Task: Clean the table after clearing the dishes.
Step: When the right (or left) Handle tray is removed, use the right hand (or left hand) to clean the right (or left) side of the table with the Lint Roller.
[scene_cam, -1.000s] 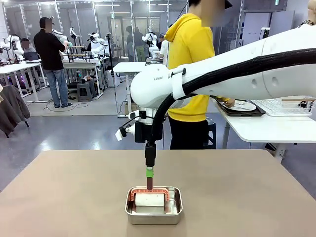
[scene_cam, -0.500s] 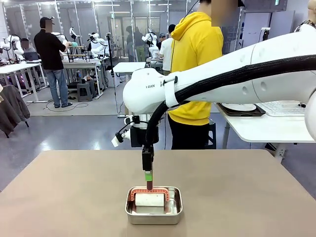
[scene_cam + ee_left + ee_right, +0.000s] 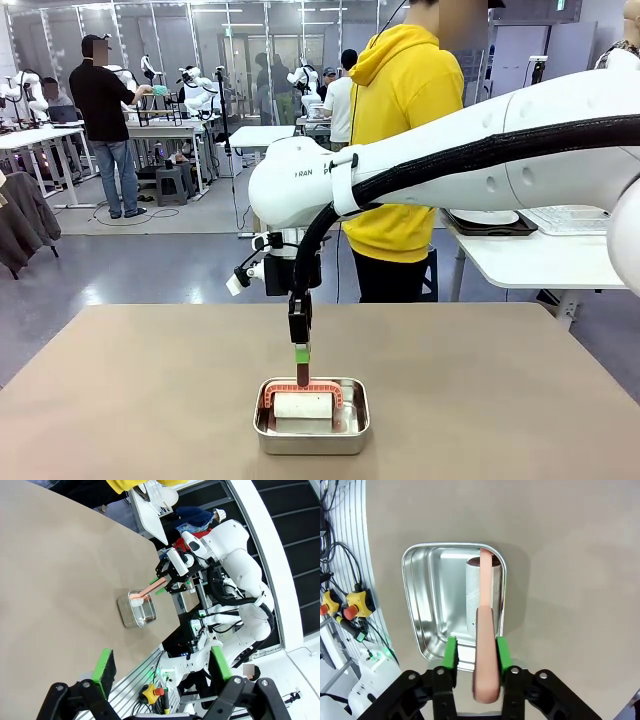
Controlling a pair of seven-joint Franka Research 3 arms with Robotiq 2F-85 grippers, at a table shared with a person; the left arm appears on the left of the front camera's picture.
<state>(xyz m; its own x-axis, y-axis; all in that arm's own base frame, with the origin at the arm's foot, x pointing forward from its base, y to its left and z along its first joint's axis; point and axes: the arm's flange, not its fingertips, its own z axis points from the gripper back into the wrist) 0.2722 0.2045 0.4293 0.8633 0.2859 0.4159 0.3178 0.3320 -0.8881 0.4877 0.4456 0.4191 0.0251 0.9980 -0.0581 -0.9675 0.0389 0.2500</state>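
The tan table (image 3: 500, 400) carries a small steel pan (image 3: 265, 430) near its front edge, with a white roller (image 3: 303, 405) lying in it. My right gripper (image 3: 302, 372) points straight down over the pan. In the right wrist view its green pads (image 3: 451, 655) are closing on the roller's pink handle (image 3: 486, 630). The left gripper (image 3: 162, 664) hangs open above the table (image 3: 50, 580) with nothing between its fingers, looking across at the pan (image 3: 137, 612). A white plate on a black tray (image 3: 487, 218), one of the dishes, sits on a white side table at the right.
A person in a yellow hoodie (image 3: 405, 130) stands at the far edge, behind my right arm. A white wire rack (image 3: 575, 215) sits beside the tray on the side table. The tabletop around the pan is bare on both sides.
My right gripper is closing on the roller's pink handle; a second ago its fingers stood open around it. The arm shifted slightly left, and the person stepped nearer the table.
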